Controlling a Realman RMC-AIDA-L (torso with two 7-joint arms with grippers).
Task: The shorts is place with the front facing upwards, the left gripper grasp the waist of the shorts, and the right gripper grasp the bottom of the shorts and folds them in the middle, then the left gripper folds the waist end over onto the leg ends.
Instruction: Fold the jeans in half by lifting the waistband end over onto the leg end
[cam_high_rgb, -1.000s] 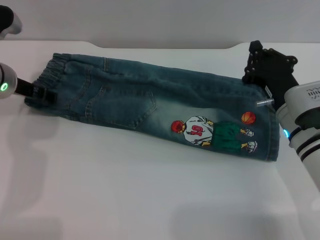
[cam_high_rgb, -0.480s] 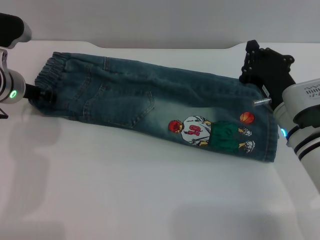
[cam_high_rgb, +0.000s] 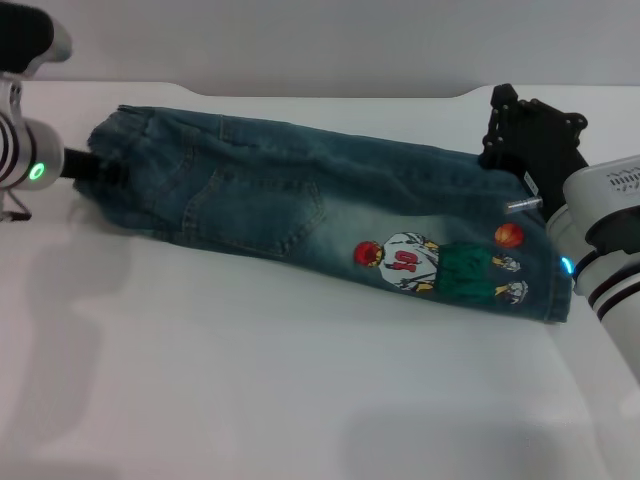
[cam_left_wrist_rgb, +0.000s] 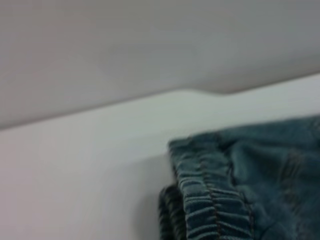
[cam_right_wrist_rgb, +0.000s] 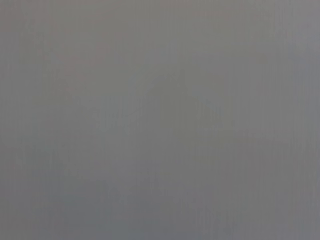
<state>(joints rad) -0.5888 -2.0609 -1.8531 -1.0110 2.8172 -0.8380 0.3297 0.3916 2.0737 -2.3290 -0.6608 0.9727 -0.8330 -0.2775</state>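
Shorts (cam_high_rgb: 330, 225) are seen folded lengthwise on the white table (cam_high_rgb: 280, 400), lying as a long band from the robot's left toward its right. The left gripper (cam_high_rgb: 100, 172) is clamped on the ruched waist end (cam_high_rgb: 125, 160), which is bunched and drawn toward the claw; the green ring light (cam_high_rgb: 37, 172) glows on the arm behind it. In the left wrist view the gathered elastic band (cam_left_wrist_rgb: 210, 200) is seen close up, doubled over on itself, with table surface beside it.

Outward along the denim, a patch pocket (cam_high_rgb: 270, 215) is seen facing up near the waist half. Further toward the right, the cartoon basketball-player print (cam_high_rgb: 440, 270) is shown, close to the leg ends (cam_high_rgb: 558, 285), which lie flat on the table.

The right gripper (cam_high_rgb: 530, 140) is located above the far corner of the leg ends, beside the print; whether its prongs are spread or closed cannot be told. A teal light (cam_high_rgb: 566, 266) is lit on its white arm. The right wrist view shows only a uniform grey field.

No containers are shown; the table carries the shorts only.
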